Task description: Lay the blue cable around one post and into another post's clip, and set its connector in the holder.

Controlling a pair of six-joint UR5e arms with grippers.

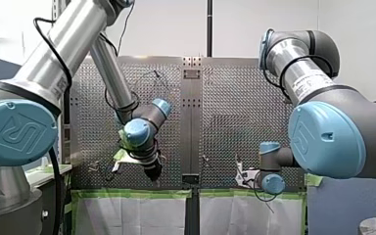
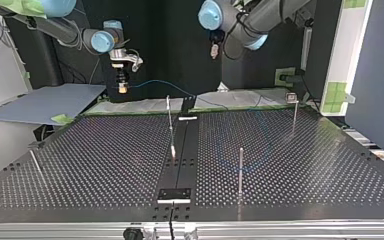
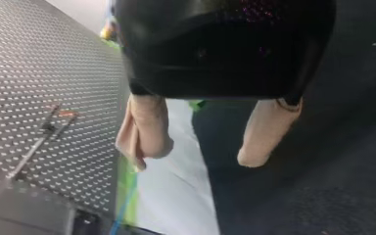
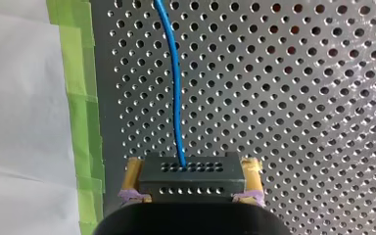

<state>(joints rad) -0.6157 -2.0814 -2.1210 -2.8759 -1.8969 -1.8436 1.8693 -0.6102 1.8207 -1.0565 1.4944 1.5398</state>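
Observation:
In the right wrist view my right gripper (image 4: pixel 193 166) is shut, its yellow pads clamping a dark connector block (image 4: pixel 191 182) with rows of small holes. The blue cable (image 4: pixel 175 88) leaves the block and runs ahead over the perforated table. In the top view my right gripper (image 2: pixel 123 88) hangs above the table's far edge, at the view's left, and the blue cable (image 2: pixel 160 82) trails from it toward the middle. My left gripper (image 3: pixel 203 156) is open, with nothing between its beige pads (image 3: pixel 144 132). It hovers off the table's edge (image 2: pixel 214 50).
Thin metal posts stand on the table: one near the middle (image 2: pixel 169 117), one nearer the camera (image 2: pixel 240 170), one with a clip on top at the view's right (image 2: pixel 294 107). A black holder plate (image 2: pixel 175 194) sits on the centre rail. Green tape edges the table (image 4: pixel 76 88).

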